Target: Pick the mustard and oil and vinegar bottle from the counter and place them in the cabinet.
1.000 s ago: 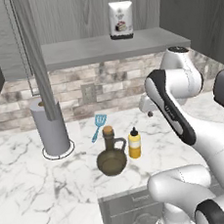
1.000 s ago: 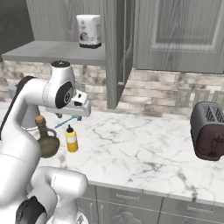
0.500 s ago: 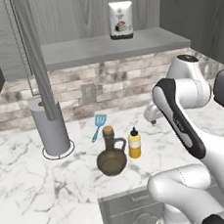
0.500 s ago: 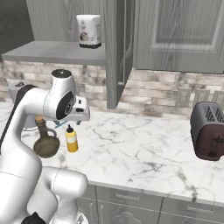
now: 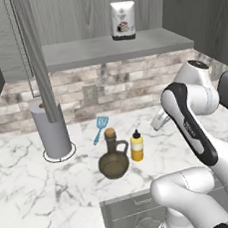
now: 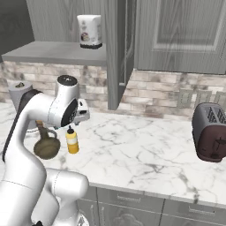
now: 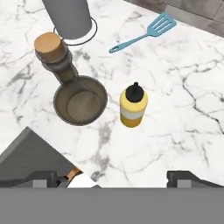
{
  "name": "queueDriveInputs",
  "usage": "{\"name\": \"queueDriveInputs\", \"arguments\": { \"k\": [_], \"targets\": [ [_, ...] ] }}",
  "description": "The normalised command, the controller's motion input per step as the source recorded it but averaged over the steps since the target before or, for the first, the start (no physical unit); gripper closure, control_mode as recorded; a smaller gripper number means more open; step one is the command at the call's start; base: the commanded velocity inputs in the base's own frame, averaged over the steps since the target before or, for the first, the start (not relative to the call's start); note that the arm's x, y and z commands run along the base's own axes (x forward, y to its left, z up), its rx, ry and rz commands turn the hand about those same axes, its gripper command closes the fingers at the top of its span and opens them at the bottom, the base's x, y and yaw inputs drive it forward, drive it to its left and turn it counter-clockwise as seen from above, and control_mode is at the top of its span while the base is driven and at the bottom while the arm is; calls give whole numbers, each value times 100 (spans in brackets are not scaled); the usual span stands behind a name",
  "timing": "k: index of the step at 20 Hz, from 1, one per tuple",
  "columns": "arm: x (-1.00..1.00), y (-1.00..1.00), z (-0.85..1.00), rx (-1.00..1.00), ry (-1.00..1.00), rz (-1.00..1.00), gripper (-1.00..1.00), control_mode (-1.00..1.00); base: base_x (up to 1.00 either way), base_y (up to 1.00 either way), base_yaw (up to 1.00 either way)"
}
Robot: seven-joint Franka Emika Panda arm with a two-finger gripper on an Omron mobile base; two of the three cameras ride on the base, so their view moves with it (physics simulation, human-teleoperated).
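Note:
The mustard [image 7: 133, 106] is a small yellow squeeze bottle with a dark nozzle, upright on the white marble counter [image 7: 188, 109]. Just left of it stands the oil and vinegar bottle [image 7: 74, 92], a dark olive jug with a cork stopper. Both also appear from the base, the mustard [image 5: 137, 146] [image 6: 72, 141] beside the jug [image 5: 112, 158] [image 6: 47, 145]. My gripper [image 7: 114, 178] hovers above the counter to their right, open and empty, looking down on both. The cabinet shelf [image 5: 108, 49] [image 6: 53, 52] lies above, its tall door [image 6: 117, 48] swung open.
A paper towel roll [image 5: 51, 128] [image 7: 70, 15] stands left of the jug. A blue spatula [image 5: 101, 128] [image 7: 144, 34] lies behind the bottles. A white printed bag [image 5: 123, 19] [image 6: 89, 31] sits on the cabinet shelf. A toaster [image 6: 212, 137] stands far right.
The arm has swung right and the hand has sunk toward the counter beside the bottles. The gripper stayed open. Neither bottle has moved.

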Motion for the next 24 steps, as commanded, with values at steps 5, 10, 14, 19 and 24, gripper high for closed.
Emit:
{"name": "queueDriveInputs", "arguments": {
  "k": [5, 10, 14, 19, 24],
  "targets": [
    [0, 14, -16, 1, -5, 31, -100, -100, 0, 0, 0],
    [0, 15, -14, 2, -7, 37, -100, -100, 0, 0, 0],
    [0, 10, -15, 2, -6, 38, -100, -100, 0, 0, 0],
    [0, 12, -15, 0, -9, 36, -100, -100, 0, 0, 0],
    [0, 18, -17, 0, -11, 28, -100, -100, 0, 0, 0]
  ]
}}
